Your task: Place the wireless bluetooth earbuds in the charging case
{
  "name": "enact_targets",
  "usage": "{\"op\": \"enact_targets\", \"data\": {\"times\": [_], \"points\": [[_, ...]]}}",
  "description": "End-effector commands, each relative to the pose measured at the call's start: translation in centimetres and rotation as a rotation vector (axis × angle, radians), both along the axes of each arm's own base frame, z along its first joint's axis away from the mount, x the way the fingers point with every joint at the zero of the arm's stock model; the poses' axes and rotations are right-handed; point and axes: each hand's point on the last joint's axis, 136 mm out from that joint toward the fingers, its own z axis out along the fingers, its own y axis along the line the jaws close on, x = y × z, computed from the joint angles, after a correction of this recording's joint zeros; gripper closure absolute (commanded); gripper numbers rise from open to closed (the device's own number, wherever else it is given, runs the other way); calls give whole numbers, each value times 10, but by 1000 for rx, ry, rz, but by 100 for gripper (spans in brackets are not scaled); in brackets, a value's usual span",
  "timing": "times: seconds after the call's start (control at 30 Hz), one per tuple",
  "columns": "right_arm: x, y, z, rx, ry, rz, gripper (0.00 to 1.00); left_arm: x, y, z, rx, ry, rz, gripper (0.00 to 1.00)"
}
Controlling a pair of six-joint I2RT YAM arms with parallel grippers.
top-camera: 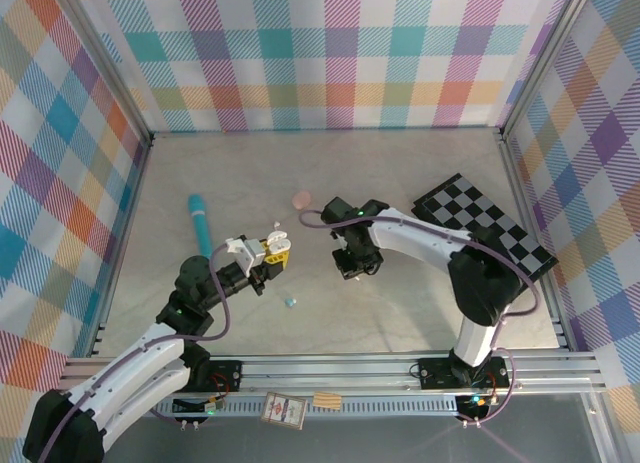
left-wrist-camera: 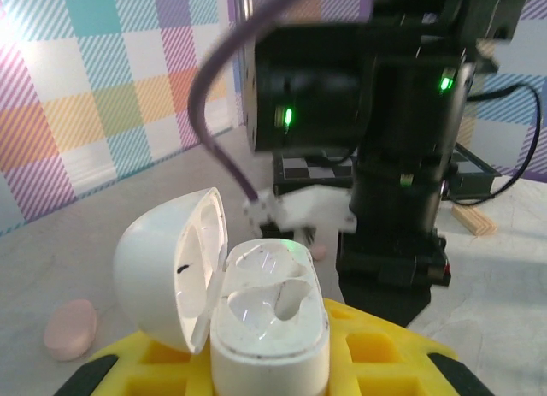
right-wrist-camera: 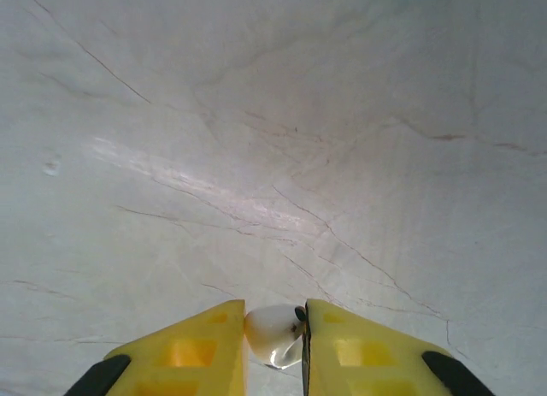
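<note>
Now the left pincer (top-camera: 277, 249) clamps the open white charging case (left-wrist-camera: 269, 323); the right pincer (right-wrist-camera: 275, 329) pinches a white earbud (right-wrist-camera: 267, 328) above the desk (right-wrist-camera: 256, 156).

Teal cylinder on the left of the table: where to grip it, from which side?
Take the teal cylinder mid-length, straight down from above, closing across its narrow width. It lies flat on the table, long axis running roughly near to far in the top view, so its long sides offer opposing faces. Pinching the ends would likely tip or roll it.
</note>
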Motion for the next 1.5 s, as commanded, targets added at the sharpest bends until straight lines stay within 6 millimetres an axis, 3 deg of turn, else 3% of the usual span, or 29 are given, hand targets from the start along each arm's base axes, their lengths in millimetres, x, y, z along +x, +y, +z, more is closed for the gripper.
{"op": "enact_targets", "data": {"times": [0.0,0.5,0.73,1.07,1.47], "points": [[9,8,22,126,-54,-46,78,0,-9,26,-35,-80,-17,100],[15,27,128,625,-130,-73,78,18,-63,3,21,-80,-114,100],[10,39,158,770,-130,-36,78,19,-97,-6,36,-82,-178,100],[10,41,161,817,-119,-31,78,23,-112,-2,-14,-83,-193,100],[10,43,145,816,-79,-40,78,23,-108,14,-62,-94,-170,100]]}}
